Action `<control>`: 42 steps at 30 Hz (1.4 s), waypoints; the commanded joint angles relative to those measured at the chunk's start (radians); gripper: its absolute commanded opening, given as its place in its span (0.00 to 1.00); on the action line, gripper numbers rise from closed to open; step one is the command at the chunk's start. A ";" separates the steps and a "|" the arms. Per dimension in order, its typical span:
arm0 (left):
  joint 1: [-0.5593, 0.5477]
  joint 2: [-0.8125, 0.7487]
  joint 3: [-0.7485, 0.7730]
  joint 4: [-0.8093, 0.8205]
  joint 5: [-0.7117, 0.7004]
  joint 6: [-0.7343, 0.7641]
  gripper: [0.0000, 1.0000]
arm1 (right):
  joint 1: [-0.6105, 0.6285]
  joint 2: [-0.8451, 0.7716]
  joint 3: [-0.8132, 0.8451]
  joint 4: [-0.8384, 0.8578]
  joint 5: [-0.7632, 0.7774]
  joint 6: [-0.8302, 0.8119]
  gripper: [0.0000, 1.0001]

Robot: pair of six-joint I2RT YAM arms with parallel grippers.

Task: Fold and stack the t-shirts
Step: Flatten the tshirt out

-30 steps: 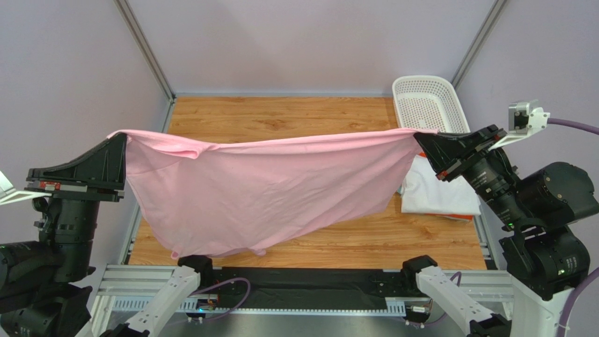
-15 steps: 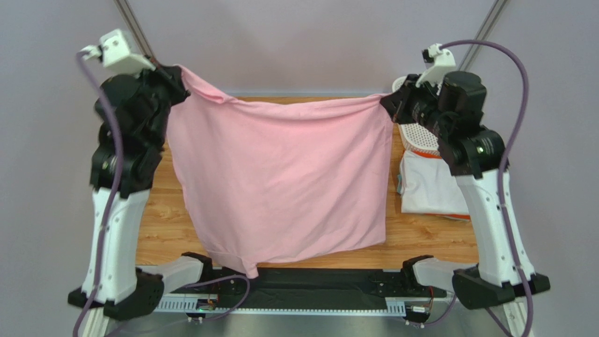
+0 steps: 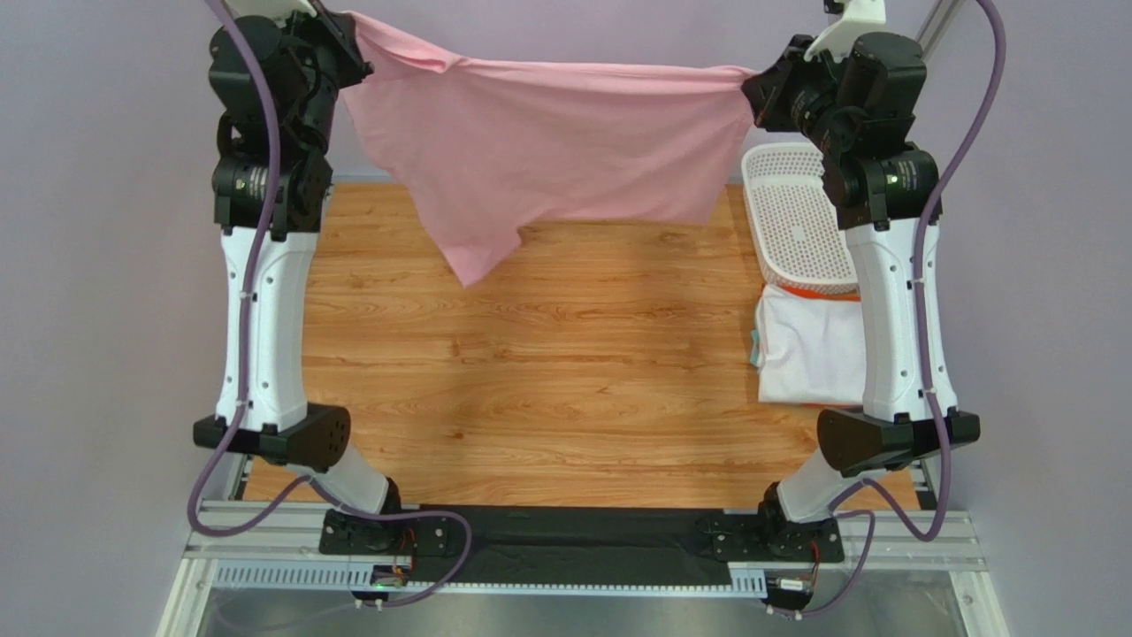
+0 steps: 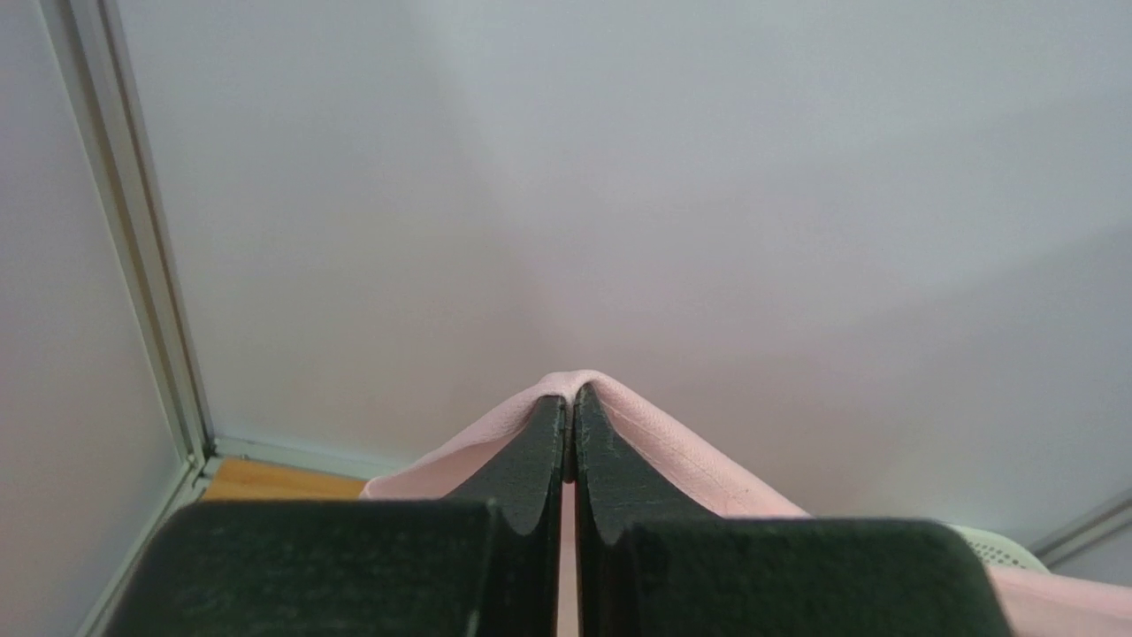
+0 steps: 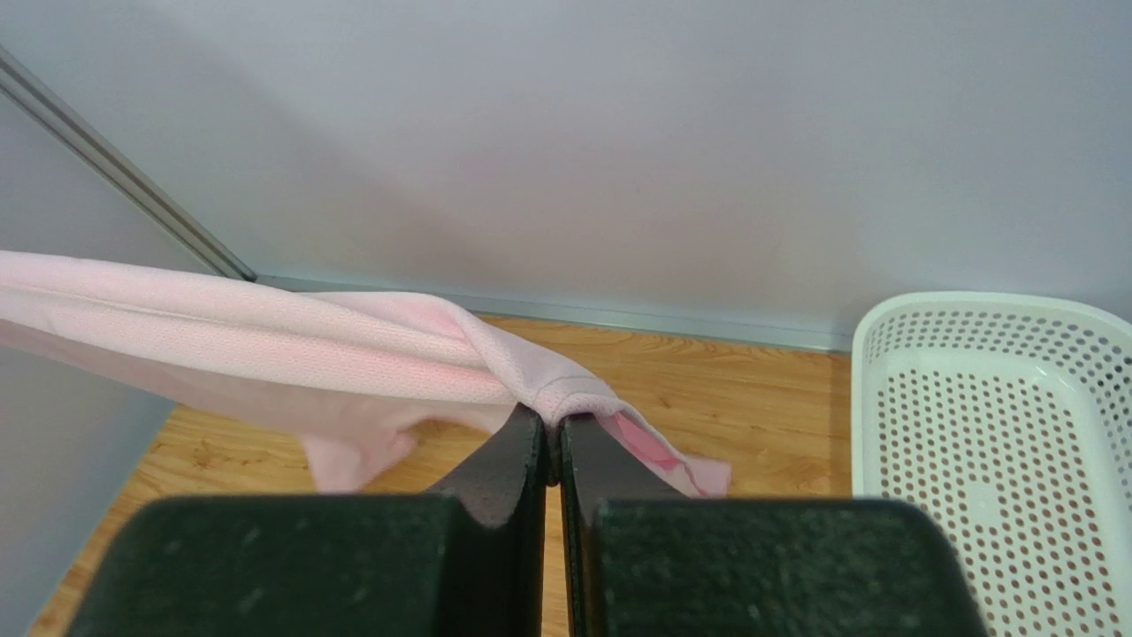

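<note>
A light pink t-shirt (image 3: 558,140) hangs stretched in the air at the far end of the table, held by two corners. My left gripper (image 3: 352,33) is shut on its left corner, high at the back left; cloth (image 4: 664,445) folds over the fingertips of that left gripper (image 4: 571,409). My right gripper (image 3: 754,93) is shut on the right corner, and pink cloth (image 5: 332,358) trails left from the right gripper (image 5: 552,422). A white t-shirt with orange trim (image 3: 811,352) lies folded on the table's right side, partly behind the right arm.
A white perforated basket (image 3: 797,219) stands at the back right, beside the right arm, and also shows as the basket (image 5: 1010,438) in the right wrist view. The wooden table (image 3: 558,372) stretches below the hanging shirt. Both arms stand tall and extended toward the back wall.
Both arms have swung away toward the back wall, carrying the pink t-shirt from over the table's near half to over its far edge.
</note>
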 commanded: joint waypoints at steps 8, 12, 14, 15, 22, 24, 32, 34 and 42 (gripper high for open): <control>0.009 -0.538 -0.890 0.348 -0.017 -0.038 0.00 | 0.000 -0.168 -0.511 0.160 -0.172 0.004 0.00; 0.009 -0.745 -1.374 0.397 -0.019 -0.197 0.00 | 0.001 -0.243 -0.810 0.274 -0.259 0.038 0.00; 0.009 -0.847 -1.519 0.396 0.007 -0.333 0.00 | 0.000 -0.258 -0.975 0.311 -0.275 0.058 0.00; 0.009 -0.875 -1.648 0.400 0.022 -0.369 0.00 | 0.003 -0.268 -1.028 0.351 -0.295 0.083 0.00; 0.009 -1.052 -2.004 0.332 0.079 -0.535 0.00 | 0.003 -0.214 -1.314 0.417 -0.249 0.101 0.00; 0.009 -1.061 -2.060 0.314 0.107 -0.565 0.00 | 0.004 -0.194 -1.388 0.446 -0.258 0.117 0.00; 0.009 -1.098 -2.121 0.109 0.053 -0.685 0.00 | 0.007 -0.257 -1.566 0.487 -0.197 0.210 0.02; 0.009 -1.122 -2.118 0.060 0.053 -0.705 0.00 | 0.007 -0.281 -1.609 0.457 -0.164 0.236 0.03; 0.009 -1.243 -2.105 -0.110 0.082 -0.786 0.00 | 0.007 -0.444 -1.684 0.317 -0.085 0.293 0.07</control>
